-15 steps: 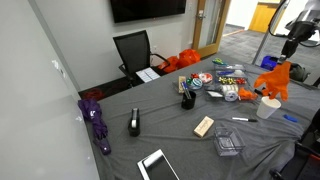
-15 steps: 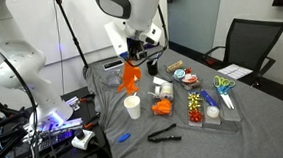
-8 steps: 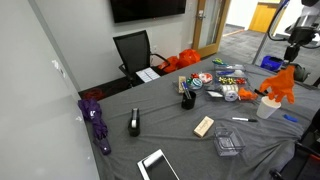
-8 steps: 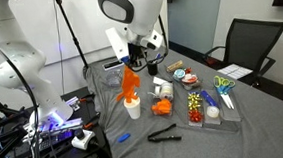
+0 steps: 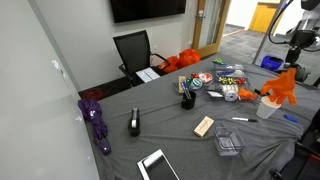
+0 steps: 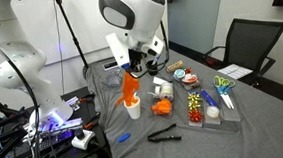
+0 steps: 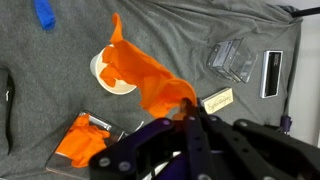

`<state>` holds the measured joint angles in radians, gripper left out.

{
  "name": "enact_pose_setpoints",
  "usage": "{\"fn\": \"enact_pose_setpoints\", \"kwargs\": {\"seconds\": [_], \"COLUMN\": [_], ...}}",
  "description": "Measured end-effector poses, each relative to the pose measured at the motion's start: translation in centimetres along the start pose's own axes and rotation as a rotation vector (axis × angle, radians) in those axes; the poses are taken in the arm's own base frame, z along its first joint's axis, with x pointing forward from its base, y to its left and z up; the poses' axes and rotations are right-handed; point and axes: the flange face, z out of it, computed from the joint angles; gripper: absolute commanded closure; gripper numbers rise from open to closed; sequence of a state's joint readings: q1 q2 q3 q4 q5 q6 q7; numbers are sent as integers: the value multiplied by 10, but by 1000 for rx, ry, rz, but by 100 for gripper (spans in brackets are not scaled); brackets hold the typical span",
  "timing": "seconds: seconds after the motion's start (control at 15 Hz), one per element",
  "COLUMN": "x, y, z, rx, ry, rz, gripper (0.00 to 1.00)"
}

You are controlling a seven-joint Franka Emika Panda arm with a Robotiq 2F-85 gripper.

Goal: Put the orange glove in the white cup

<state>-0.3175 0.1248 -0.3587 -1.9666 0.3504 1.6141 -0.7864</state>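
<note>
The gripper [image 6: 133, 70] is pressed together on the top end of the orange glove [image 6: 131, 90], pinching it so it hangs straight down toward 6 o'clock. The glove is bright orange and limp. It is creased along its length, narrow where it is pinched and wider lower down. Its lower end reaches the mouth of the white cup [image 6: 132, 111], which stands upright on the grey surface [image 6: 186, 138] directly below. Whether the tip is already inside the rim cannot be told from this side.

In the wrist view the gripper [image 7: 188, 112] comes in from 6 o'clock. The glove [image 7: 140, 75] spreads from it toward 10 o'clock as a folded sheet with one pointed tip sticking up. It covers much of the cup [image 7: 100, 76], so only the left part of the round white rim shows.

In an exterior view the glove [image 5: 282, 88] hangs under the gripper [image 5: 292, 62], just above the cup [image 5: 268, 108] near the surface's edge.

A second orange glove [image 6: 163, 108] lies crumpled in a clear plastic container at 3 o'clock from the cup, close to it but apart. A blue marker [image 6: 125, 137] lies at about 6 o'clock from the cup.
</note>
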Motion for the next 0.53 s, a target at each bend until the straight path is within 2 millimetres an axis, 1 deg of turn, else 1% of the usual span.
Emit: {"fn": "enact_pose_setpoints", "kwargs": {"seconds": [0.53], "x": [5], "y": [13], "z": [18], "rx": [64], "ry": [13], "rz": [-10], "gripper": [100]}}
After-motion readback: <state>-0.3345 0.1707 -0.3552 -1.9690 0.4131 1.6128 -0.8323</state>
